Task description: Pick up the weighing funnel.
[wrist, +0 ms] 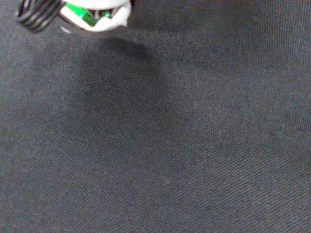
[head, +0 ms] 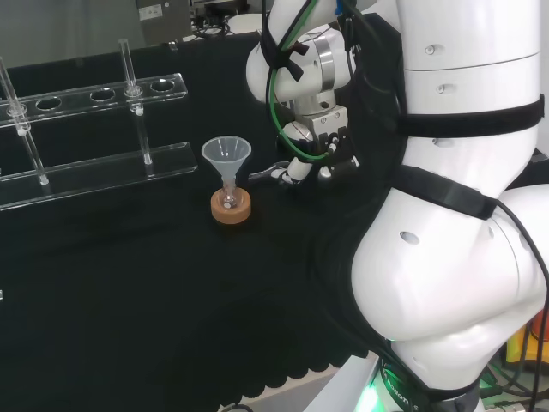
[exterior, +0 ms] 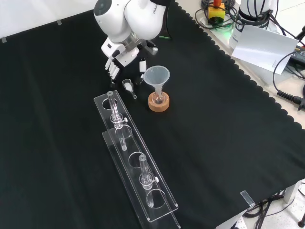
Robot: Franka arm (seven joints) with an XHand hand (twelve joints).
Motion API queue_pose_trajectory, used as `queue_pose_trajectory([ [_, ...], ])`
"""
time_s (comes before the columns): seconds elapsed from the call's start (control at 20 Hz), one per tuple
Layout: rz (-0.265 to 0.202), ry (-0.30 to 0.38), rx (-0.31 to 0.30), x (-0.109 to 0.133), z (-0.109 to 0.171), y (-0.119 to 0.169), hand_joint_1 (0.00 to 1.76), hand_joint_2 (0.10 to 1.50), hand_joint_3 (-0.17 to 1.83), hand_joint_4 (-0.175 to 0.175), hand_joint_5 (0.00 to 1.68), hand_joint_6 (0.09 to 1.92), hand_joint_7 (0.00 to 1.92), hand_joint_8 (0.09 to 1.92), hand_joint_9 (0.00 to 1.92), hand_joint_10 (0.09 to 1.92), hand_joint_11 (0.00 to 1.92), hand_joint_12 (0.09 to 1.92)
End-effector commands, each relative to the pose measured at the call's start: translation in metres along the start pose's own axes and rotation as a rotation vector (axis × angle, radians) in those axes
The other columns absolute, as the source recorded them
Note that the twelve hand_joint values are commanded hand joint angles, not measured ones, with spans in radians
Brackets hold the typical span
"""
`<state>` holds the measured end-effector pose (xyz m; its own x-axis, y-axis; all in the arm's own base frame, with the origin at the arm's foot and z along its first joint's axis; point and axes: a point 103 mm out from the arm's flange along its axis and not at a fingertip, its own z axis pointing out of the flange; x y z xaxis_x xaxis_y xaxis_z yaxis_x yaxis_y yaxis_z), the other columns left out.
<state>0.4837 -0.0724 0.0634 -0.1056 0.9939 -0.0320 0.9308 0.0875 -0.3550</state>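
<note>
The hand [exterior: 122,58] hangs low over the black cloth [exterior: 224,124], well in from the cloth's scalloped edge in the front view. Its fingers [exterior: 112,69] point down at the cloth, straight and side by side, and the thumb [exterior: 142,66] stands apart from them, so the hand is spread and holds nothing.

The weighing funnel [exterior: 128,87], a small clear scoop with a short stem, lies flat on the cloth just in front of the hand in the front view. It sits roughly under the gap between fingers and thumb and is near the fingertips, but none of them touch it. In the head view it shows as a pale sliver [head: 264,173] on the cloth, just left of the hand [head: 314,168].

Beside the weighing funnel, to its right in the front view, the big funnel [exterior: 157,76] stands mouth up. Its stem sits in a small flask [exterior: 158,96] on a cork ring [exterior: 158,103]. The weighing funnel also lies close to the far end of a clear acrylic test-tube rack [exterior: 135,159], which runs from there toward the cloth's near edge. Two glass tubes [exterior: 113,106] stand upright in the rack.

In the wrist view a white and green part of the hand [wrist: 99,13] shows over bare cloth weave [wrist: 184,145].
</note>
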Motion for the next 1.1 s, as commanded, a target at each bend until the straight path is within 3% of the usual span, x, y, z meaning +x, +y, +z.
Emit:
queue_pose_trajectory([
  [0.05, -0.004, 0.004, -0.001, 0.0032, 0.0011, 0.0009, 0.85, 0.65, 0.58, -0.053, 0.54, 0.59, 0.55, 0.69, 0.69, 0.57, 0.49, 1.27],
  [1.1, -0.014, 0.017, 0.007, 0.0047, 0.0064, 0.0075, 0.85, 0.66, 0.58, -0.050, 0.54, 0.64, 0.57, 0.70, 0.71, 0.56, 0.50, 1.27],
])
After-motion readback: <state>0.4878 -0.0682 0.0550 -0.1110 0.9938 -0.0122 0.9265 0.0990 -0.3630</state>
